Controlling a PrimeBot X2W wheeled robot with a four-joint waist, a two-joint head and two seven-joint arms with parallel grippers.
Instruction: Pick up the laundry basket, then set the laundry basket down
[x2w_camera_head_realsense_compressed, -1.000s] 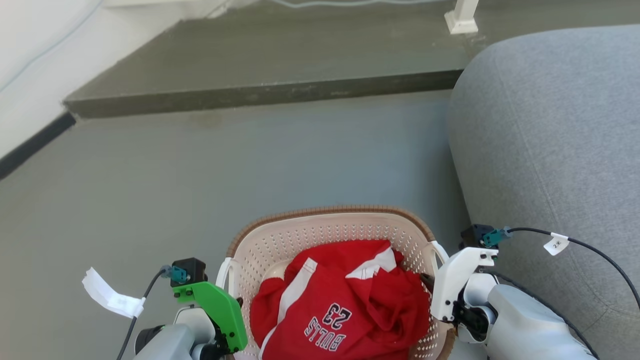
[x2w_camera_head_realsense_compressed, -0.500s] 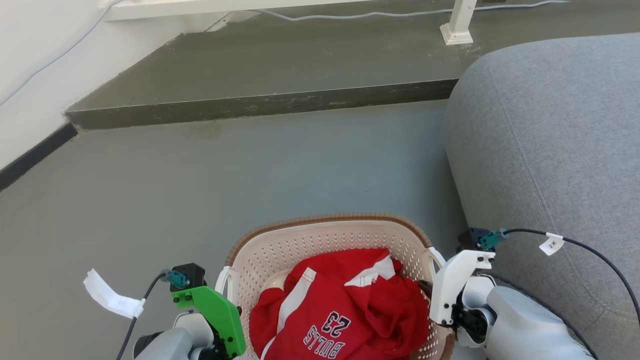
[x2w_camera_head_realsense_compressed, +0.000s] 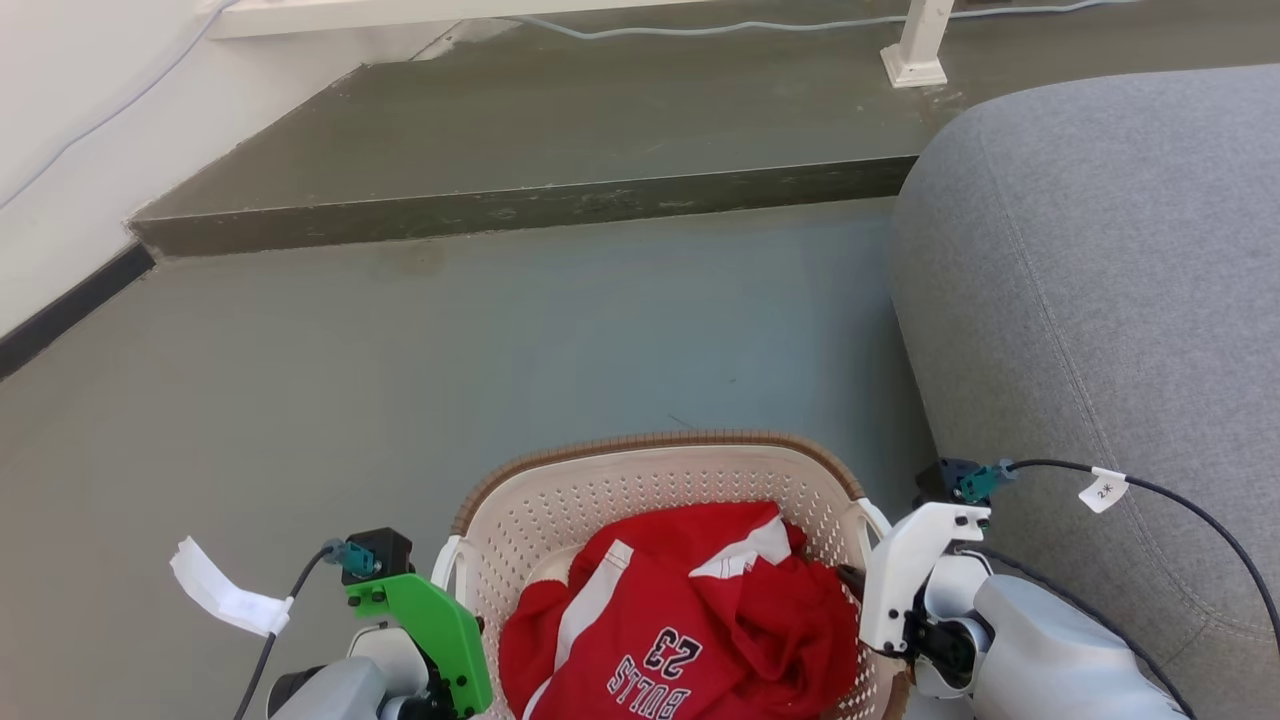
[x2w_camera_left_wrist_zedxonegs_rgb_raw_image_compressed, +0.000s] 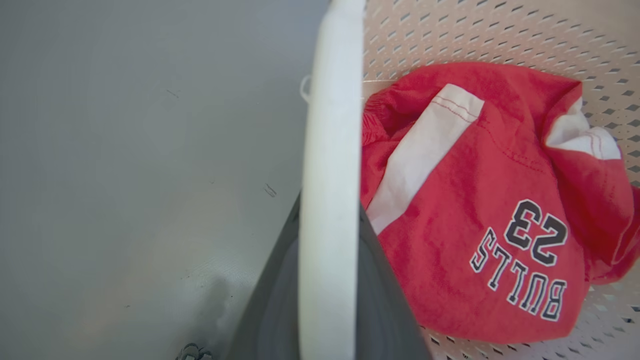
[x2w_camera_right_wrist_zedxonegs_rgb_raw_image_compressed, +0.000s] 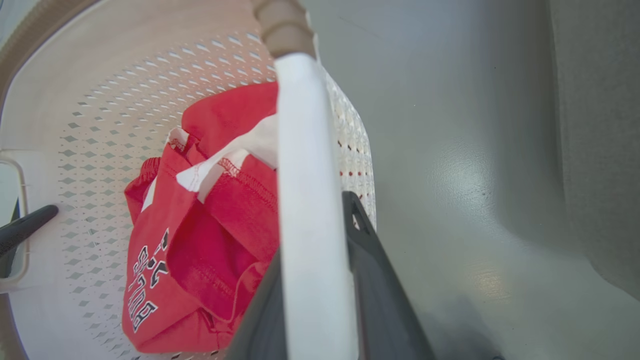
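Grey floor runs forward from both grippers to a dark raised step, and a grey sofa bulks just outboard of the right arm. Between the two arms sits the laundry basket, its brown rim band ahead of the wrists and a crumpled red Bulls garment lying inside. From a second ago to half a second ago the whole head view slid downward, step, floor and basket together, so that was the camera moving. Since then almost nothing has shifted. Throughout, the basket has kept the same place against both wrists. The left gripper is closed around the left loop handle, a dark finger pressed on each side of the white bar. The right gripper clamps the right loop handle the same way. In the right wrist view the tip of a left finger shows at the opposite handle, across the basket from that gripper. My reading is that both grasps are secure and even, with no tilt in the rim and no slip at either handle, so the pick-up half looks established. Whether the base is off the floor I cannot tell from these views. The set-down needs both arms to lower together, and the sofa close beside the right gripper leaves little room on that side.
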